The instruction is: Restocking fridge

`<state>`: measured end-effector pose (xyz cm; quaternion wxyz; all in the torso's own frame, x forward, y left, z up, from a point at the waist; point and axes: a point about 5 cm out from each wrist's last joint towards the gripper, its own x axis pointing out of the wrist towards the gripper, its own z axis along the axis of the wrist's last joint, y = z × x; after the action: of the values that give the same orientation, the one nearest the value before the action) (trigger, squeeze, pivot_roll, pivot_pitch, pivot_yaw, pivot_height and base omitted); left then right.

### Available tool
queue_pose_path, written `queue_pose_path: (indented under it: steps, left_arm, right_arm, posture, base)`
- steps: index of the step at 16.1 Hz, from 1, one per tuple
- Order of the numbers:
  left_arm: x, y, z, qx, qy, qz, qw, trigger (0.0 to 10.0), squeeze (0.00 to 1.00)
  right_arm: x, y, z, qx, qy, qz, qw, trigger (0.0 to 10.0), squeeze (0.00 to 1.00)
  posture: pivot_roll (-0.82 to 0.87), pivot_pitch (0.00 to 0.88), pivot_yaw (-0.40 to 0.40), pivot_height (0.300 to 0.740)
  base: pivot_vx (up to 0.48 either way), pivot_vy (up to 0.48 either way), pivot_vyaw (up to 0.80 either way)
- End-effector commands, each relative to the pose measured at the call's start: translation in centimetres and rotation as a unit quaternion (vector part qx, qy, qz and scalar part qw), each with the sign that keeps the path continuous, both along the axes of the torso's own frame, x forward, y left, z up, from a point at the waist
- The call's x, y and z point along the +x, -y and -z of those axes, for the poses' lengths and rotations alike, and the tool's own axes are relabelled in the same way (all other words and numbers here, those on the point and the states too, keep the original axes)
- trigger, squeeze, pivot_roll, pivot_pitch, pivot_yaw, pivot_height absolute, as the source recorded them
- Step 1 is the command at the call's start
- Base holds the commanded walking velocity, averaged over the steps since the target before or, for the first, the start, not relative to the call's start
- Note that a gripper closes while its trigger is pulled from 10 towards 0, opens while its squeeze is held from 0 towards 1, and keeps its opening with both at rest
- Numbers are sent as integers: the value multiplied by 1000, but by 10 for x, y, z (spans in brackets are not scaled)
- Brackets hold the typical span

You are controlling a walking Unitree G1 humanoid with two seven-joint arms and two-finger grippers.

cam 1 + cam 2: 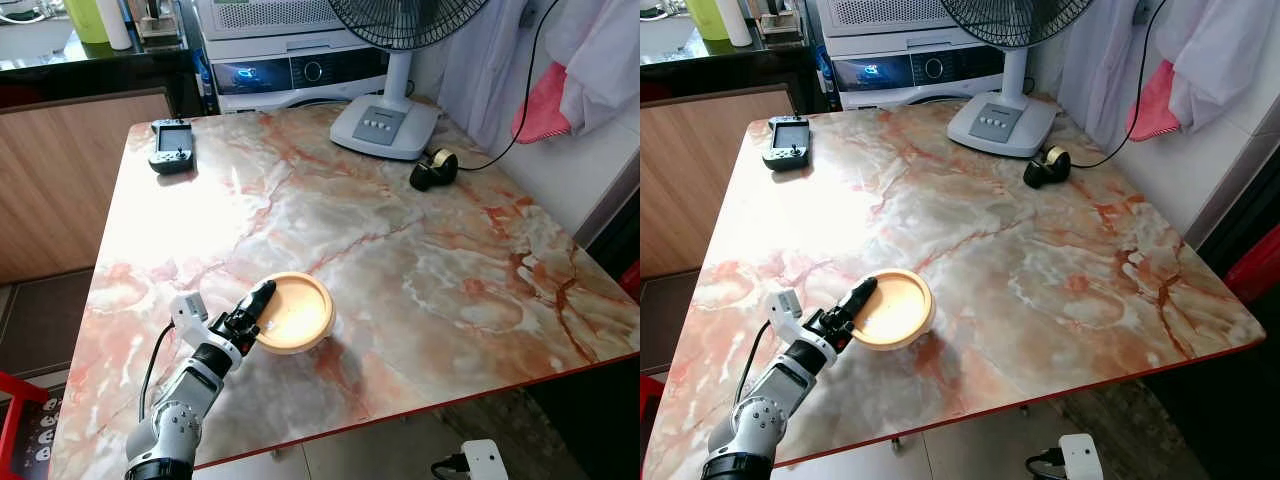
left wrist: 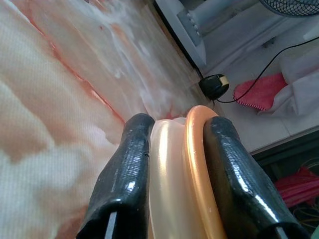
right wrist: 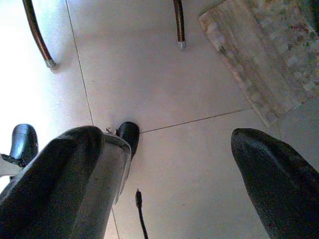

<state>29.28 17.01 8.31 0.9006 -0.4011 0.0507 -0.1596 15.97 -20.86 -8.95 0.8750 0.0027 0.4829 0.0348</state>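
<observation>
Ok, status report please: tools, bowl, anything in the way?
Left tool shut on rim of bowl, bowl just above table. Right tool open, hanging over floor. Nothing close around bowl.

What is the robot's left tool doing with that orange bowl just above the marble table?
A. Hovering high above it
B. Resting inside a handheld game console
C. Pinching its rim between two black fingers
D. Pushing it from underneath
C: the left tool has its fingers on either side of the orange bowl's rim, one inside and one outside.

A pink-veined marble table (image 1: 420, 270) fills the room's centre; a white appliance (image 1: 290, 60) stands at 12 o'clock.
</observation>
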Motion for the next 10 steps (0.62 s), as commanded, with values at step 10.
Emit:
queue_pose_path:
  steps: [10]
  left_arm:
    - [-12,-7,-66,69,113,-25,991,2118,0]
  right_arm:
    - [-4,5,1,-6,-3,4,1000,10000,0]
  posture:
    - [61,50,-33,740]
  base:
    - [0,0,0]
